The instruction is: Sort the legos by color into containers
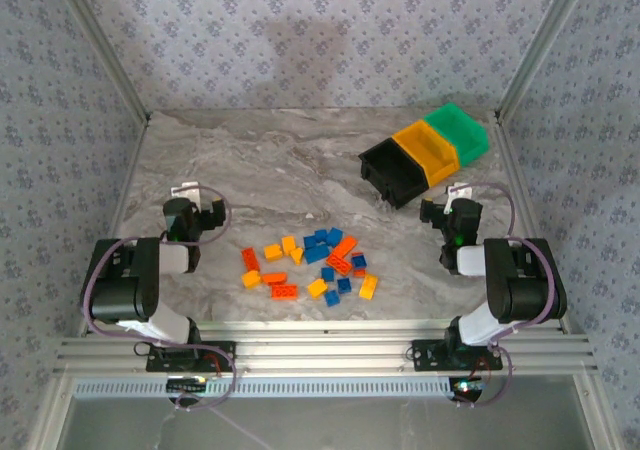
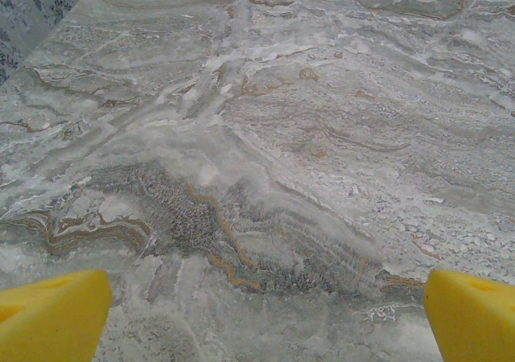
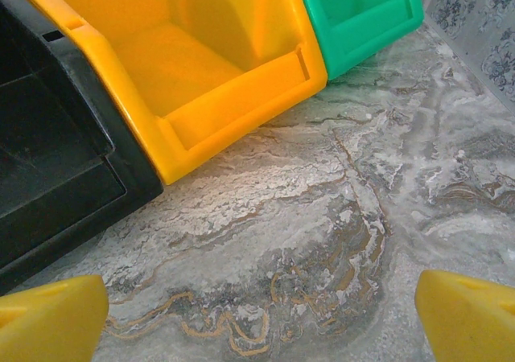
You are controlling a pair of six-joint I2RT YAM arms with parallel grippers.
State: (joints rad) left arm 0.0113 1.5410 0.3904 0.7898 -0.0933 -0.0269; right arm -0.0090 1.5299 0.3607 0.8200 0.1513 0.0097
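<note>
Left hand point(image 1: 200, 200) sits low over bare counter point(image 1: 290, 160) on the left side, its two fingers spread wide with nothing between them. In its wrist view the hand point(image 2: 261, 322) appears as two smooth, matte yellow pads point(image 2: 50, 318), both cut off by the bottom corners, with veined stone between them. Right hand point(image 1: 452, 205) sits over the right side of the counter, just in front of the bins point(image 1: 425, 152), and is likewise spread wide and empty. In its own view the hand point(image 3: 261, 318) shows two yellow wedge-shaped pads point(image 3: 471, 314) at the lower corners.

The counter is a marble-look slab, grey and white with rusty brown veins and a slight sheen.

The bricks point(image 1: 310, 265) lie loose in a scatter near the middle of the near edge, between the two arms and well apart from the bins. They are small blocky plastic pieces in blue, red-orange and yellow-orange. Several touch or overlap, so an exact count is hard to make, and their studs are too small to see clearly.

The bins stand joined in a slanted row at the far right: the black bin point(image 1: 392, 170) closest to the bricks, the yellow-orange bin point(image 1: 425, 148) in the middle, and the green bin point(image 1: 460, 130) furthest back. They are smooth moulded plastic with open tops and a raised front lip. In the right wrist view the black bin point(image 3: 56, 161) is cut off at the left, the yellow-orange bin point(image 3: 201, 64) at the top, and the green bin point(image 3: 362, 12) shows just its front corner.

Pale walls point(image 1: 300, 30) printed with small grey flowers enclose the counter.
</note>
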